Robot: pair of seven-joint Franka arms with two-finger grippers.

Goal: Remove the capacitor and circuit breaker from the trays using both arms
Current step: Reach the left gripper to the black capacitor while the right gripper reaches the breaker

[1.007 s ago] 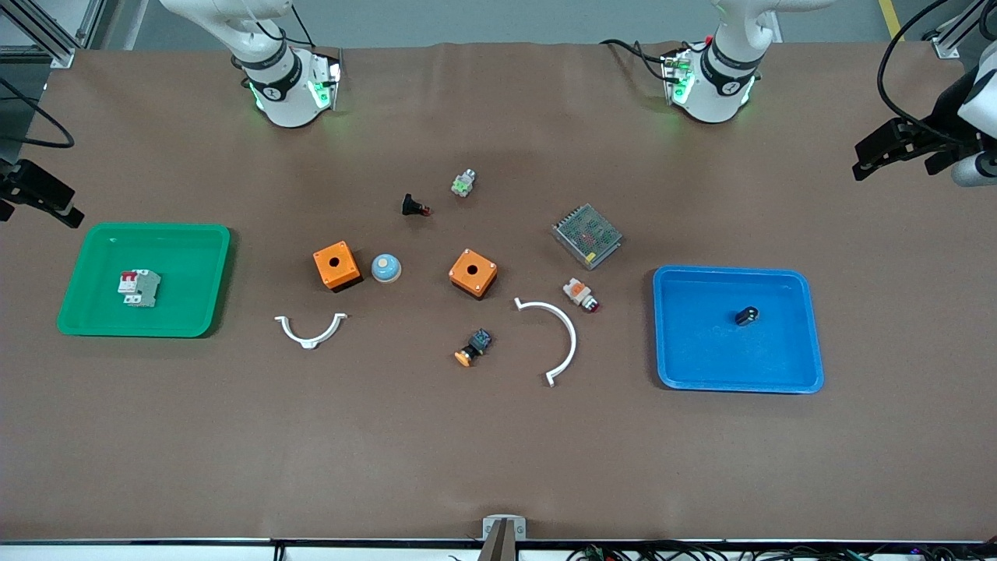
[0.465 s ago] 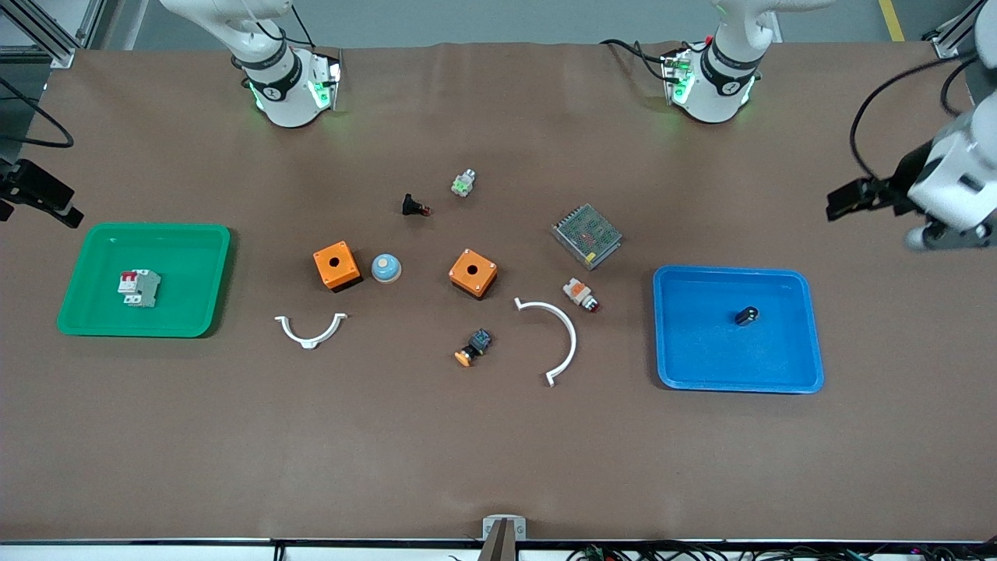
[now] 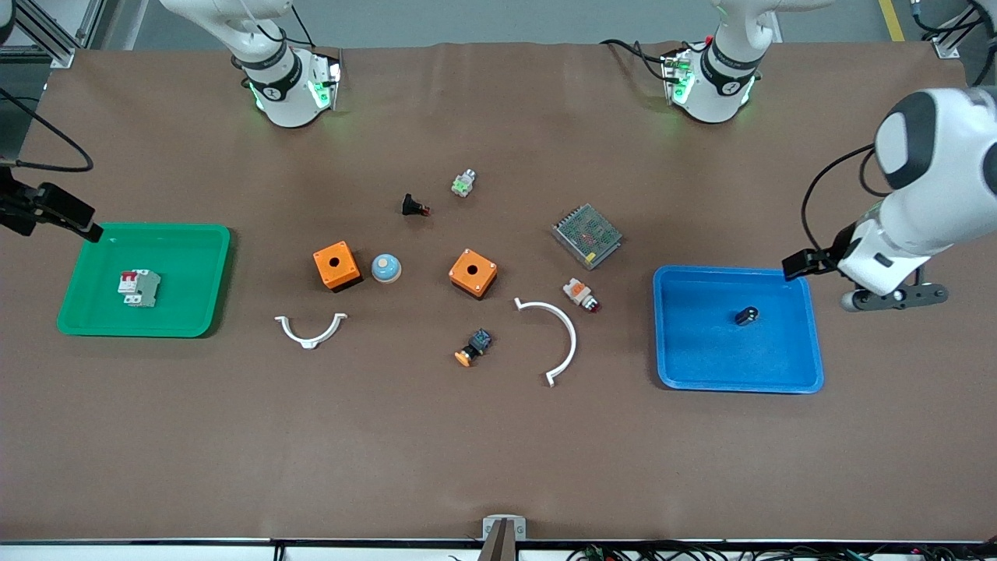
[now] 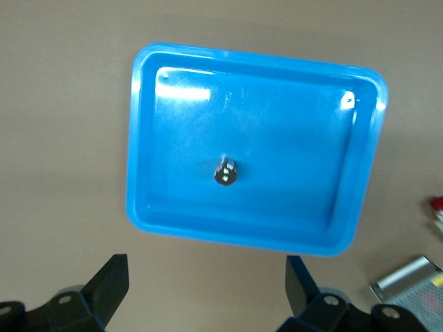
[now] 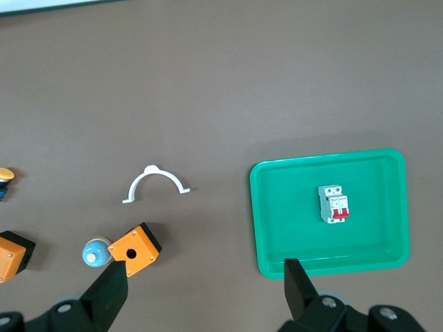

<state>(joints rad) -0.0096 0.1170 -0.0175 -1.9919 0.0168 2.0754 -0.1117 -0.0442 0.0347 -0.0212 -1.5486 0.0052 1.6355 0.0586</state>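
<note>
The capacitor (image 3: 746,315), a tiny dark cylinder, lies in the blue tray (image 3: 732,270) toward the left arm's end; the left wrist view shows it (image 4: 225,171) in that tray (image 4: 149,138). The breaker (image 3: 139,287), white-grey with a red switch, lies in the green tray (image 3: 156,227) toward the right arm's end; the right wrist view shows it (image 5: 333,203) in that tray (image 5: 259,221). My left gripper (image 4: 208,277) is open and empty, high up beside the blue tray (image 3: 892,298). My right gripper (image 5: 208,277) is open and empty, high beside the green tray.
Between the trays lie two orange boxes (image 3: 336,266) (image 3: 473,273), a blue dome (image 3: 385,268), two white arcs (image 3: 310,331) (image 3: 557,335), a metal mesh box (image 3: 587,234), an orange-and-white button (image 3: 580,294), a black push-button (image 3: 414,206) and other small parts.
My left arm has swung in from the table's end to beside the blue tray. My right gripper has shifted a little toward the green tray. The capacitor and breaker have not moved.
</note>
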